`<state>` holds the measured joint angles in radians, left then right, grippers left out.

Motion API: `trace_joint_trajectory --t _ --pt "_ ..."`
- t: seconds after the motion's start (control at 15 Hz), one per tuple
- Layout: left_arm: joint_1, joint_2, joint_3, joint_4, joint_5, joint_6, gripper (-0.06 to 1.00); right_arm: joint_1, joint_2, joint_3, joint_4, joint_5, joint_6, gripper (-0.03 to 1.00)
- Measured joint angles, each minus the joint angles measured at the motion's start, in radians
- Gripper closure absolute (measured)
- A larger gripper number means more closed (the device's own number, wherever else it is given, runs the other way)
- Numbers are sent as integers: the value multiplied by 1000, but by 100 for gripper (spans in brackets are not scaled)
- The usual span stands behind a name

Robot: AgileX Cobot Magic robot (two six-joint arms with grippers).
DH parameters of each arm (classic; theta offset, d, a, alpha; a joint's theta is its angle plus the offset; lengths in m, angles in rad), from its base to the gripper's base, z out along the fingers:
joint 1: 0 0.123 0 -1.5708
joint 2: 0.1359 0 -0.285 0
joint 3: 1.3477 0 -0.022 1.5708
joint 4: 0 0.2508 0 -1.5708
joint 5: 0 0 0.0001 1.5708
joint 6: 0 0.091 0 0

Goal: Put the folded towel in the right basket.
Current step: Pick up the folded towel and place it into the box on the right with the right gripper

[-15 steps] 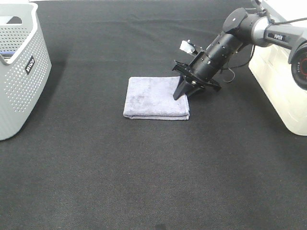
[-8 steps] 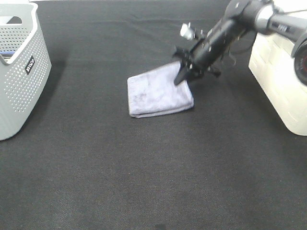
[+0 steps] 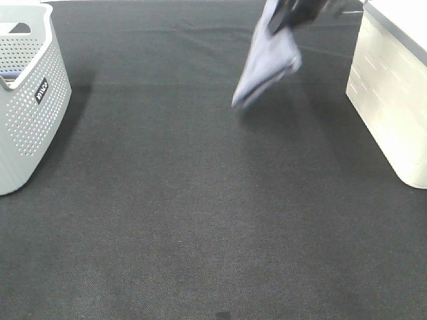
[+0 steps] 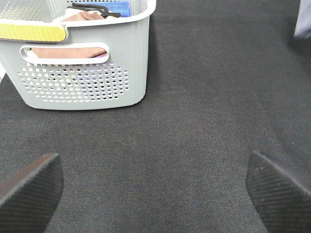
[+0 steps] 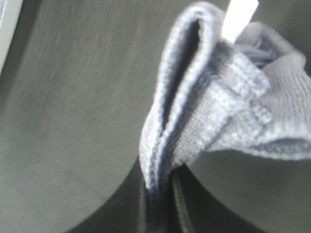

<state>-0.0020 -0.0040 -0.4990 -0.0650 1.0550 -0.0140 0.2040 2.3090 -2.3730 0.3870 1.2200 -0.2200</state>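
The folded lavender towel (image 3: 267, 60) hangs in the air at the top of the high view, well above the black mat. My right gripper (image 3: 285, 15) is shut on the towel's upper edge, mostly cut off by the frame's top edge. In the right wrist view the towel (image 5: 214, 111) fills the frame, its folded edge pinched between the dark fingers (image 5: 158, 208). The right basket (image 3: 393, 87) is white and stands at the right edge, to the right of the towel. My left gripper (image 4: 155, 189) is open, its fingertips (image 4: 29, 187) wide apart above bare mat.
A grey perforated basket (image 3: 27, 100) stands at the left edge. In the left wrist view this basket (image 4: 82, 73) holds folded cloths and a black item. The black mat (image 3: 200, 220) covers the whole table.
My right gripper has lifted the towel off the mat and carried it up and toward the far right. The towel now hangs free. The left arm has not moved.
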Motion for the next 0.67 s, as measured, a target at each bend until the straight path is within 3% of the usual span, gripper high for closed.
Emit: trace_joint_trajectory --t 0.47,0.6,0.67 --pt "0 0 0 0 0 0 -2 -7 -251 0 -355 4 31 90" --pt "0 0 0 0 0 0 -2 -49 -285 0 -348 4 48 90" --pt "0 0 0 0 0 0 -2 -111 -303 0 -326 4 57 90"
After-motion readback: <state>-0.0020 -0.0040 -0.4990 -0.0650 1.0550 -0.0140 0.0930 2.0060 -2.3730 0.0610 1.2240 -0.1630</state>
